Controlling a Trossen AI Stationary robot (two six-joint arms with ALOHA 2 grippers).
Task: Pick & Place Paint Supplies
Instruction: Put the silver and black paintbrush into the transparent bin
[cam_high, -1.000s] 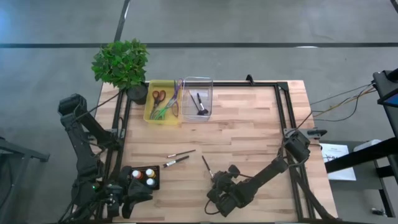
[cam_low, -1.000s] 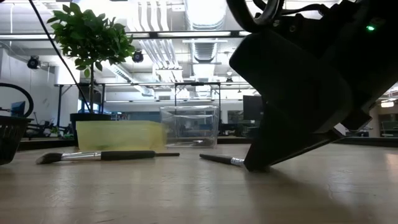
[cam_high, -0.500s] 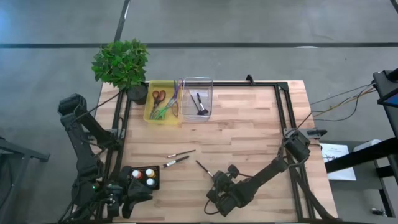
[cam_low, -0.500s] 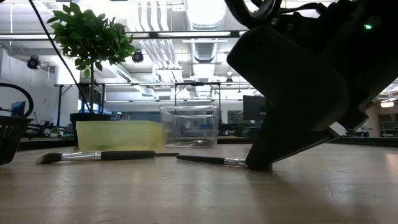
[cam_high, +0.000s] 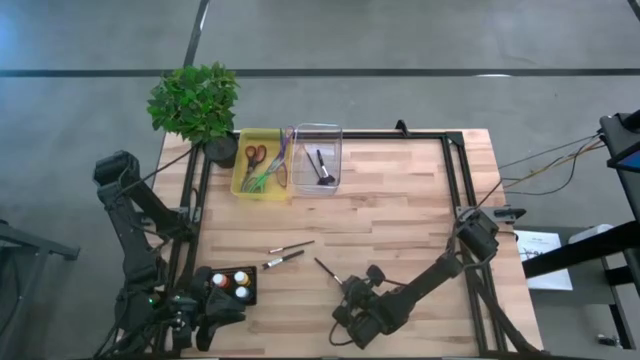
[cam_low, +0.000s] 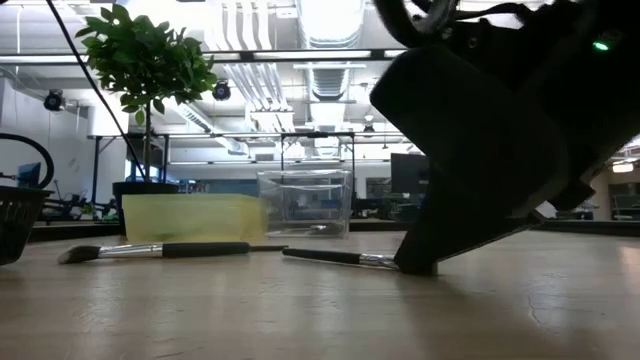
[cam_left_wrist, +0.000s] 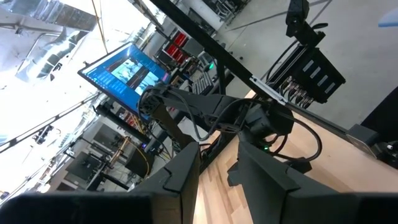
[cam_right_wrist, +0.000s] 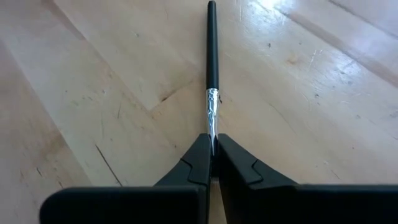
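At six o'clock on the worktop (cam_high: 400, 190), right tool (cam_right_wrist: 211, 152) clenches brush (cam_right_wrist: 211, 74) by its ferrule; lift level, slowly, avoiding slip.

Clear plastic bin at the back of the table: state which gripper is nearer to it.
Right. The right gripper, shut on a paintbrush, is mid-table in front of the clear bin; the left gripper sits at the front-left corner.

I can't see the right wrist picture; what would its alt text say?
The right gripper is shut on a thin black-handled paintbrush, pinching its silver metal collar. The brush handle points away over the pale wooden table.
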